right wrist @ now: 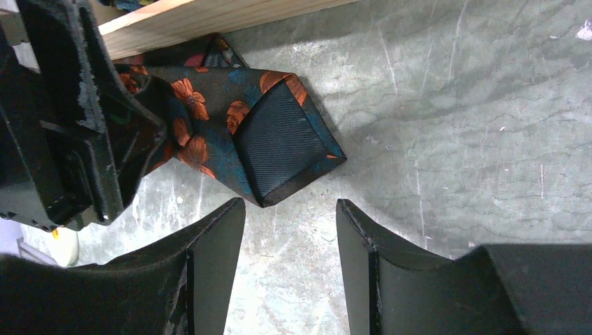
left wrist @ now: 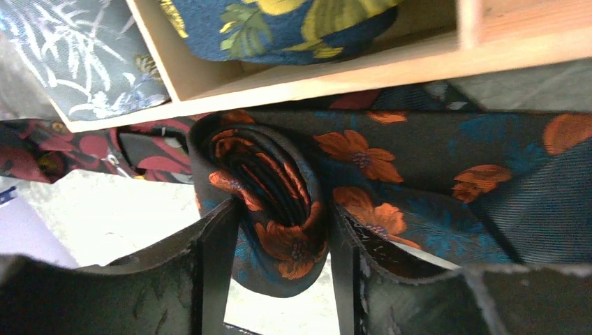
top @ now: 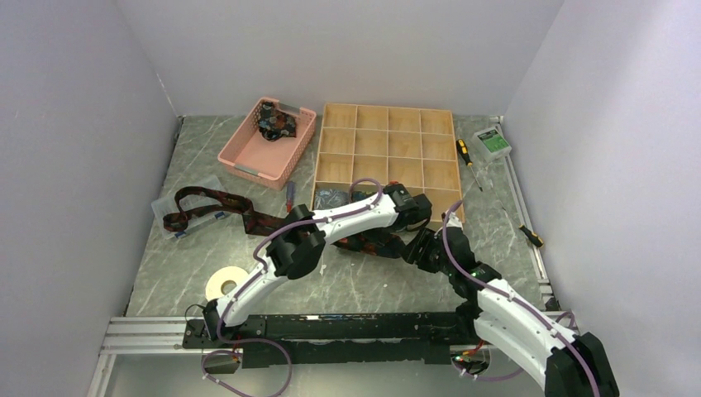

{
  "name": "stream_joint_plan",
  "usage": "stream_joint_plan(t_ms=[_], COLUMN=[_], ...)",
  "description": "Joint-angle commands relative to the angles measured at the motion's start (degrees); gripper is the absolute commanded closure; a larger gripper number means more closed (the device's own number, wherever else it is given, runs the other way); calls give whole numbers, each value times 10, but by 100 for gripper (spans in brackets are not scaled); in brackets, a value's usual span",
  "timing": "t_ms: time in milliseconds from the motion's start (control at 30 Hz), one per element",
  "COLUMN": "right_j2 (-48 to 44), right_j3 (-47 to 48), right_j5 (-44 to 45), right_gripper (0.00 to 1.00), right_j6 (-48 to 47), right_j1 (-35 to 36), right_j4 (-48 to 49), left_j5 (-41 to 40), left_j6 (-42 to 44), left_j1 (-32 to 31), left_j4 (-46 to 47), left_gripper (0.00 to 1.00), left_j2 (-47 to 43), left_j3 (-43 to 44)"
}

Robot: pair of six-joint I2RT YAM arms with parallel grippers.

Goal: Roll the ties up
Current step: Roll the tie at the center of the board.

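Note:
A dark tie with orange and blue flowers lies on the table in front of the wooden box. One end is wound into a loose roll (left wrist: 279,202), and the flat length (left wrist: 454,160) runs off to the right. My left gripper (left wrist: 285,209) is open, its fingers standing on either side of the roll without squeezing it. The tie's folded pointed end (right wrist: 279,139) lies just ahead of my right gripper (right wrist: 290,204), which is open over bare table. A maroon tie (top: 215,203) stretches across the table's left. From above, the left gripper (top: 398,225) and right gripper (top: 423,248) meet at the tie (top: 372,244).
The wooden compartment box (top: 388,141) holds a rolled blue tie with yellow flowers (left wrist: 279,28) and a dark fern-print one (left wrist: 84,63). A pink basket (top: 248,153) holds more ties. A white tape ring (top: 225,281), a clear case (top: 186,207), screwdrivers (top: 465,153) and a green device (top: 493,142) lie around.

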Motion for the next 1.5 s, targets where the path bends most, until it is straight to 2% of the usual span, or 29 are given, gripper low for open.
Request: stream_joint_plan(t_ms=[0,200,367,667,867,1000,1100,1167,1267,1333,1467], right_j2=[-18,-28,-37,-6,13,55,98,131,183,212,269], right_j3=[-3,-4,0,23,47,71,103,129,170,195,240], right_j5=[12,3,-34,-128,-155,-175,-185,-180,-172,-168,-160], right_gripper=[45,44,43,38,38,41,42,42,44,46,49], right_j6=[10,4,-16,-21,-13,-4,8,8,8,12,12], right_j1=[-2,-1,-2,-1,-2,-1,7,20,38,46,71], right_j4=[-1,-4,6,48,70,99,124,132,140,145,154], left_j5=[53,64,86,124,131,143,156,191,288,347,425], left_j6=[10,27,34,25,18,15,24,34,41,30,14], left_j1=[-5,-2,6,34,63,90,110,136,185,217,266], left_j4=[58,86,119,213,283,333,402,480,625,690,770], left_gripper=[42,28,26,25,25,25,26,27,27,28,30], left_j2=[5,0,-30,-159,-260,-339,-423,-492,-584,-622,-639], left_j3=[19,39,17,-114,-228,-301,-392,-479,-619,-695,-766])
